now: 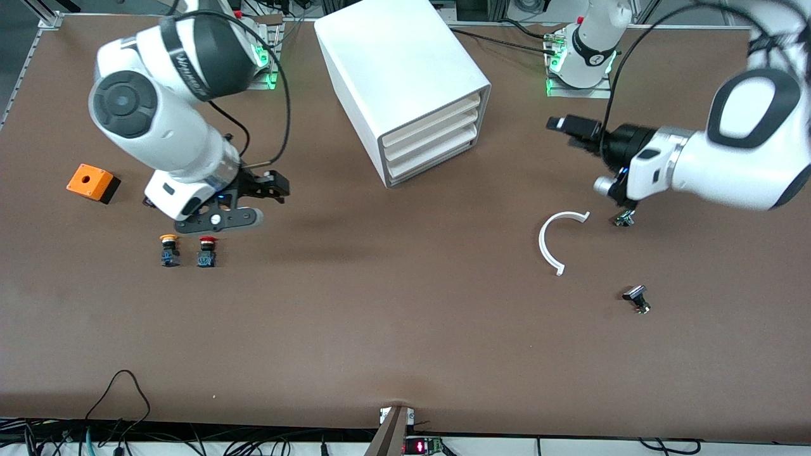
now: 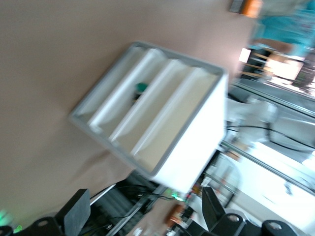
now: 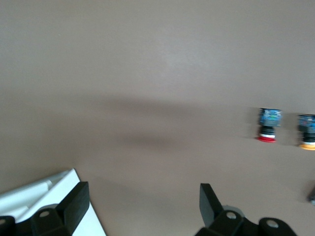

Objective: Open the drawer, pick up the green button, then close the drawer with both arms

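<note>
The left gripper, fingers spread, points at a downward slant toward the cabinet; the right gripper, also spread, hangs above the red-capped pushbutton.

Green button, white drawer

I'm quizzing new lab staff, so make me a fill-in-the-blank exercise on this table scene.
1. The cabinet holds ____ stacked drawers.
2. In the left wrist view, a button with a ____ cap lies in a drawer.
3. The red button stands beside one with a ____ cap.
4. The right gripper hangs with its jaws ____.

Missing words: four; green; yellow; open
</note>
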Tool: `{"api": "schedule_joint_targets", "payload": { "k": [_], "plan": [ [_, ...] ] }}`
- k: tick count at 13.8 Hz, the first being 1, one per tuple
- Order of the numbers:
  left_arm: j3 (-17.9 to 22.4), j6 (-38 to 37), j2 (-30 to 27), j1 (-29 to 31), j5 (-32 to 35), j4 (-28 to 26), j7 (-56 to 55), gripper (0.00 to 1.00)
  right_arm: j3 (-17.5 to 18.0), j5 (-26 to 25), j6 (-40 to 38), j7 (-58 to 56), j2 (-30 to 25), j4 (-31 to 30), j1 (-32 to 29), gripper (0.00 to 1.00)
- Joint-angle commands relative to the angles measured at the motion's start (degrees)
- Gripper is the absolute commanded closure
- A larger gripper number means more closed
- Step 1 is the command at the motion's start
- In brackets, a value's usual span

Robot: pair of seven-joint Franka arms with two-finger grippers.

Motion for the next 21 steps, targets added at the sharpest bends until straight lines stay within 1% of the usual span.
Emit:
{"api": "schedule_joint_targets", "payload": {
  "k": [1,2,5,6,7,9,10,11,12,13,14,15,16,17,19,21],
  "plan": [
    [-0.5,-1.8,6.3,-0.7,-4.0,2.4,10.9,0.01,-0.5,0.9,2.1,3.7,3.0,0.7,3.1,0.00],
    [-0.6,-1.4,8.0,-1.7,-4.3,2.2,14.8,0.01,-0.5,0.9,2.6,3.7,3.7,0.7,3.8,0.01],
    [-1.9,2.7,12.7,-2.1,-5.4,1.9,21.9,0.01,-0.5,0.9,5.2,4.4,5.1,0.8,5.3,0.00],
    [-2.6,5.2,12.8,-2.5,-5.4,0.1,24.1,0.02,-0.5,0.9,6.1,6.5,5.5,0.8,6.1,0.00],
    [-3.4,9.8,12.7,-2.5,-6.1,-3.3,27.5,0.03,-0.5,0.9,6.9,8.0,5.9,0.9,6.9,0.00],
    [-6.3,16.9,12.7,-2.6,-11.8,-10.0,35.6,0.10,-0.5,0.9,7.4,10.8,7.6,3.0,8.6,0.00],
    [-7.6,19.5,12.7,-2.6,-13.1,-12.2,38.1,0.16,-0.5,0.9,7.4,12.3,8.6,4.1,9.4,0.01],
    [-8.9,21.0,13.0,-2.6,-13.4,-13.5,40.2,0.27,-0.5,0.9,7.4,13.6,9.3,4.9,10.1,0.00],
    [-9.6,21.9,13.7,-2.7,-14.8,-14.8,42.6,0.34,-0.5,0.9,7.4,14.5,9.8,5.5,10.8,0.01],
    [-10.3,22.1,14.7,-2.8,-17.0,-16.3,45.6,0.34,-0.5,0.9,7.3,15.4,10.1,6.0,11.5,0.01],
    [-10.5,22.5,16.2,-2.9,-18.5,-17.2,49.6,0.37,-0.5,0.9,7.3,16.0,10.4,6.4,11.9,0.01],
    [-10.5,22.8,17.3,-3.5,-19.6,-17.7,52.7,0.40,-0.5,0.9,7.4,16.3,10.4,6.4,12.2,0.00],
    [-10.5,24.0,18.0,-4.2,-20.2,-17.9,54.7,0.40,-0.5,0.9,7.5,16.4,10.4,6.5,12.3,0.00],
    [-10.5,25.4,18.3,-4.8,-20.3,-18.0,55.1,0.40,-0.5,0.9,7.7,16.4,10.5,6.5,12.3,0.01],
    [-10.7,29.0,18.2,-7.5,-20.6,-20.0,55.4,0.40,-0.5,0.9,7.4,16.9,11.2,7.7,13.0,0.00],
    [-11.8,30.9,18.3,-7.8,-20.6,-20.9,57.7,0.47,-0.5,0.9,7.2,17.5,11.2,7.8,13.1,0.00]
  ]
}}
